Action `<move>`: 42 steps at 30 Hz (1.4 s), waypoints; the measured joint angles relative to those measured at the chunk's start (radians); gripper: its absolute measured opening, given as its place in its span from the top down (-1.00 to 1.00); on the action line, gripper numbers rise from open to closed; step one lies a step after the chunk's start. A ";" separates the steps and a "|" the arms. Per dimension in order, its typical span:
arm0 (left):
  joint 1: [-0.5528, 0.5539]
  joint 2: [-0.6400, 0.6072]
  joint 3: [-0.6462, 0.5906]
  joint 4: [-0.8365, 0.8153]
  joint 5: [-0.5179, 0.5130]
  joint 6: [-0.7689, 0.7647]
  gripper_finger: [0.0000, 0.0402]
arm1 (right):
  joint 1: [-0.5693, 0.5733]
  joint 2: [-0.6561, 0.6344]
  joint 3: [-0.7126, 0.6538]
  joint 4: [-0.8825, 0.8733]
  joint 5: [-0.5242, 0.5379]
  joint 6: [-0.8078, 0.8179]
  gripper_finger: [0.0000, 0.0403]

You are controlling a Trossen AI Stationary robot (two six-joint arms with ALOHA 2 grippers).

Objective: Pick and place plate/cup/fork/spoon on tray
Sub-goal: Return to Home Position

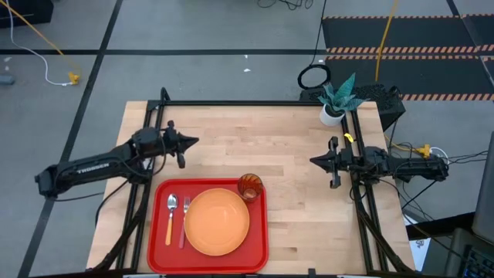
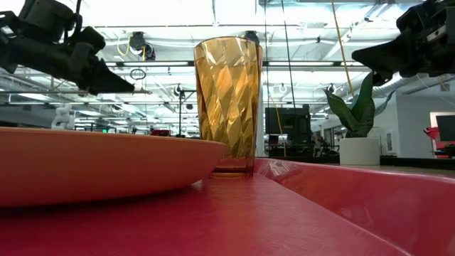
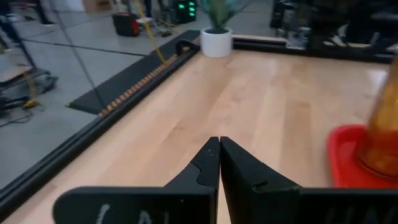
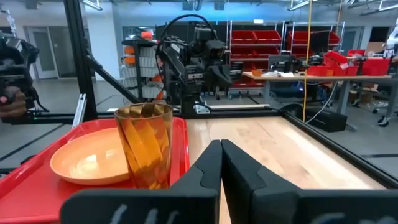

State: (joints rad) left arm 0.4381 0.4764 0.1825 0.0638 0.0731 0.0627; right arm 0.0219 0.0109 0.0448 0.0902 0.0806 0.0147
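The red tray [image 1: 258, 232] lies at the table's near edge. On it rest the orange plate [image 1: 217, 222], the amber cup [image 1: 250, 186] upright at the tray's far right corner, the fork [image 1: 184, 220] and the spoon [image 1: 171, 218] side by side left of the plate. My left gripper [image 1: 196, 141] is shut and empty above the table, beyond the tray's far left. My right gripper [image 1: 312, 161] is shut and empty at the table's right, right of the cup. The cup also shows in the right wrist view [image 4: 144, 146] and the low view [image 2: 227, 107].
A small white pot with a green plant [image 1: 335, 104] stands at the table's far right corner. Black frame rails run along the table's far edge [image 1: 255, 103] and its sides. Bare wood lies between the two grippers.
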 joint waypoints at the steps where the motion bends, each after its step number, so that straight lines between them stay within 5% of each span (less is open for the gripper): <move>1: 0.000 -0.011 0.000 -0.012 0.015 0.003 0.92 | 0.000 0.000 0.000 0.000 -0.001 0.000 1.00; 8: -0.013 -0.046 -0.018 -0.066 0.024 -0.046 0.92 | 0.000 0.000 0.000 0.004 -0.004 0.000 1.00; 15: -0.044 -0.046 -0.172 0.152 0.022 -0.090 0.97 | 0.000 0.000 0.000 0.007 -0.004 0.000 1.00; 28: -0.177 -0.061 -0.172 0.151 0.021 -0.116 0.98 | 0.000 0.000 0.000 0.008 -0.004 0.000 1.00; 42: -0.231 -0.247 -0.172 0.132 0.023 -0.062 0.98 | 0.000 0.000 0.000 0.008 -0.003 0.000 1.00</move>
State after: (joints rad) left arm 0.2070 0.2289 0.0105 0.1958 0.0958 0.0011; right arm 0.0216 0.0109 0.0452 0.0983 0.0771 0.0147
